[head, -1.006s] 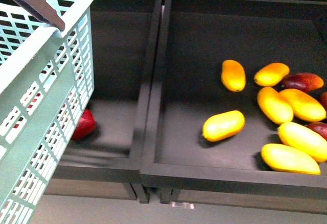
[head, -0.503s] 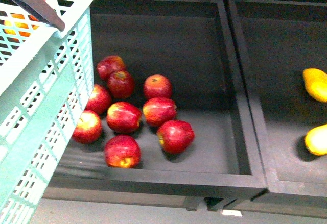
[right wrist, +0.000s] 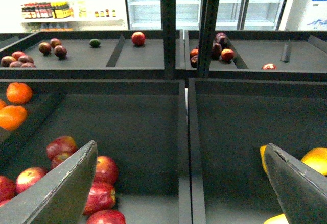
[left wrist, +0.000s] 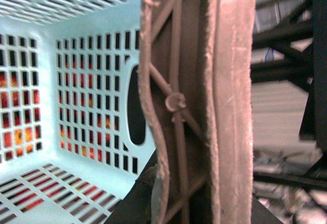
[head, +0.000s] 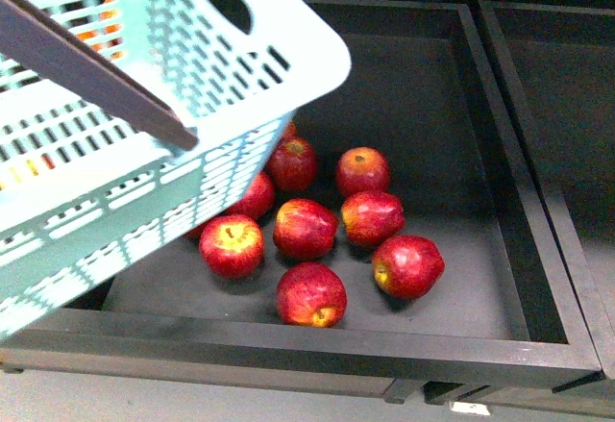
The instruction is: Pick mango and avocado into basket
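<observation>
step: likely seeking mango (right wrist: pixel 317 160)
right tool (right wrist: pixel 180 150): spread wide, holding nothing; mango close beside
left tool: at basket handle (left wrist: pixel 204 81); grip untellable
basket (head: pixel 240 105): aloft at left tool
next: swing onto mango, close

The basket (head: pixel 221 47) hangs up on the left, partly over a bin (head: pixel 288 350) with apples (head: pixel 306 228) lying in it

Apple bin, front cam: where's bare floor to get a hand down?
Free: the floor of the apple bin right of the apples, up to the bin's right wall, and the strip behind them to the back wall. Crowded: left-centre, where the apples sit packed together and the basket overhangs them.
</observation>
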### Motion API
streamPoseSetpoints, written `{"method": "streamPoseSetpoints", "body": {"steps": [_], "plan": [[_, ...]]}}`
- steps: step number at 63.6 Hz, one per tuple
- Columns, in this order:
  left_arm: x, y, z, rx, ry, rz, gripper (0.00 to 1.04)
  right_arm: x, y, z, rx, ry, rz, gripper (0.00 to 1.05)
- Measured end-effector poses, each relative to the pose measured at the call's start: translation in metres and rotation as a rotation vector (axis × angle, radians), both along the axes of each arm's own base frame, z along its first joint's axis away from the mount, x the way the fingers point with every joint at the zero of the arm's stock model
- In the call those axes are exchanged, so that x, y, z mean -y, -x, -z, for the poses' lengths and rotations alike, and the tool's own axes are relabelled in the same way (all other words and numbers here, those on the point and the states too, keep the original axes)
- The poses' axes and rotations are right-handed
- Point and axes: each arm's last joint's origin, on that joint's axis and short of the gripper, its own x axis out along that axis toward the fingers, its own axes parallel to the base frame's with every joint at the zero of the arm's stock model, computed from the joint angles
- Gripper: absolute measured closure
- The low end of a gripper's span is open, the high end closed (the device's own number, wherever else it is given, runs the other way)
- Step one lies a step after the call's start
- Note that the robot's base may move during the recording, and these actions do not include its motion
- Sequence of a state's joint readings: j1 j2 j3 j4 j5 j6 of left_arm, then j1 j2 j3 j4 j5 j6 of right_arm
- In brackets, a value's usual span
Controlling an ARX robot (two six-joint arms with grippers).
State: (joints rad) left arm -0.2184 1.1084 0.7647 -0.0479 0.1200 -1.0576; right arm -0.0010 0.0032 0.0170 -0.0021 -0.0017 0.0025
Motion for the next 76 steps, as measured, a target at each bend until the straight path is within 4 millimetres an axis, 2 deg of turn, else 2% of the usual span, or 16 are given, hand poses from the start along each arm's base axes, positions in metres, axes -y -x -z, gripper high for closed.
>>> {"method": "streamPoseSetpoints", "body": {"steps": [2, 9, 17, 25, 29, 34, 42, 62, 69, 76], "plan": [[0.015, -0.014, -0.002, 0.023, -0.05, 0.075, 0.9, 0.0, 0.0, 0.0, 0.0, 0.0, 0.0, 0.09], [0.051, -0.042, -0.004, 0.027, -0.064, 0.172, 0.9, 0.0, 0.0, 0.0, 0.0, 0.0, 0.001, 0.09], [0.094, -0.061, -0.002, 0.002, -0.047, 0.275, 0.9, 0.0, 0.0, 0.0, 0.0, 0.0, 0.002, 0.09], [0.129, -0.066, 0.001, -0.025, -0.02, 0.383, 0.9, 0.0, 0.0, 0.0, 0.0, 0.0, 0.001, 0.09], [0.153, -0.06, 0.001, -0.037, 0.003, 0.472, 0.9, 0.0, 0.0, 0.0, 0.0, 0.0, 0.001, 0.09], [0.169, -0.051, -0.002, -0.037, 0.02, 0.535, 0.9, 0.0, 0.0, 0.0, 0.0, 0.0, 0.001, 0.09], [0.18, -0.042, -0.002, -0.04, 0.021, 0.581, 0.9, 0.0, 0.0, 0.0, 0.0, 0.0, 0.001, 0.09], [0.178, -0.044, -0.001, -0.035, 0.005, 0.555, 0.91, 0.0, 0.0, 0.001, -0.029, -0.017, -0.013, 0.09], [0.177, -0.044, -0.001, -0.035, 0.005, 0.555, 0.91, 0.007, -0.004, 0.0, -0.374, -0.289, -0.016, 0.09], [0.178, -0.044, -0.001, -0.038, 0.01, 0.567, 0.91, 0.025, -0.014, -0.008, -0.403, -0.466, 0.06, 0.09]]}}
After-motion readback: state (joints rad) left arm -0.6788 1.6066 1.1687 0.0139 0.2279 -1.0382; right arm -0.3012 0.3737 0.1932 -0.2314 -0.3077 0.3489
